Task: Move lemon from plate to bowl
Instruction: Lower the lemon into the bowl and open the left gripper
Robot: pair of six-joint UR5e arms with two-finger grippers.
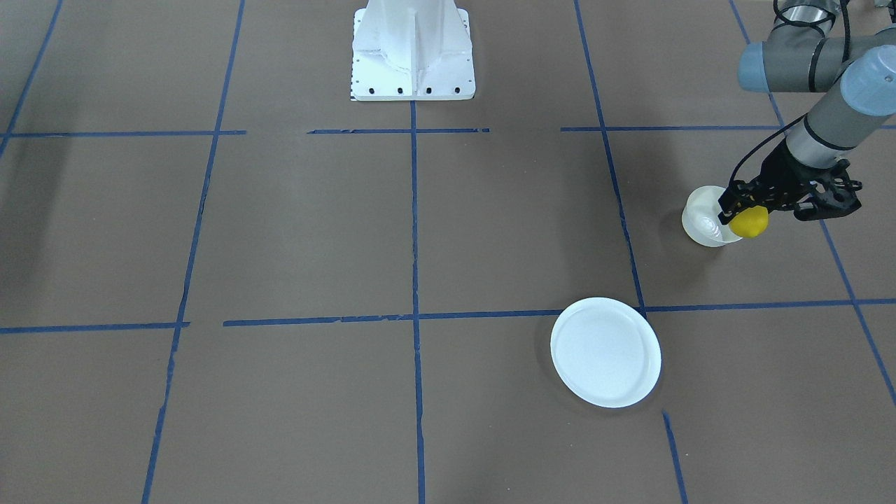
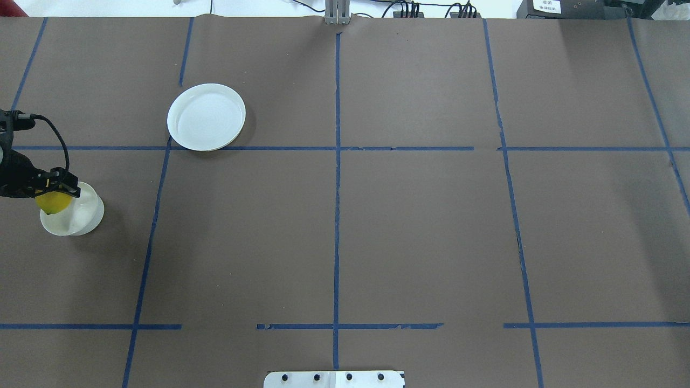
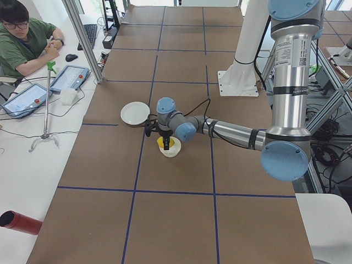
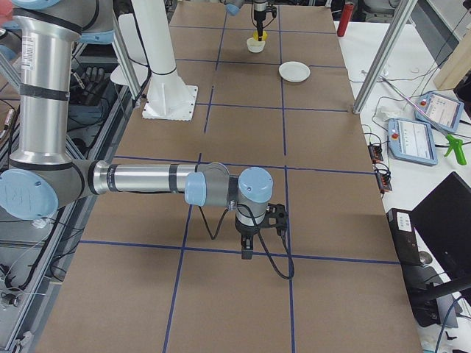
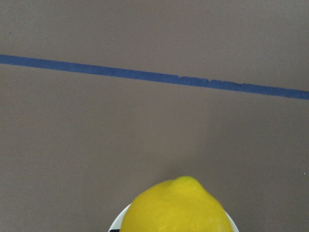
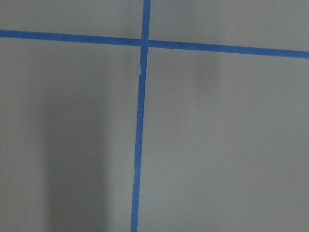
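My left gripper (image 1: 745,213) is shut on the bright yellow lemon (image 1: 750,222) and holds it just above the outer rim of the small deep white bowl (image 1: 703,218). In the overhead view the lemon (image 2: 52,202) overlaps the left rim of the bowl (image 2: 78,216). The left wrist view shows the lemon (image 5: 176,209) at the bottom edge, with a sliver of bowl rim under it. The flat white plate (image 1: 605,352) lies empty further out on the table, also in the overhead view (image 2: 206,117). My right gripper (image 4: 247,251) hangs low over the brown table far from these things; I cannot tell whether it is open or shut.
Blue tape lines divide the brown table cover. The white robot base (image 1: 413,52) stands at the robot's edge of the table. An operator (image 3: 22,38) sits by tablets beyond the far edge, and a red cylinder (image 3: 19,221) lies there.
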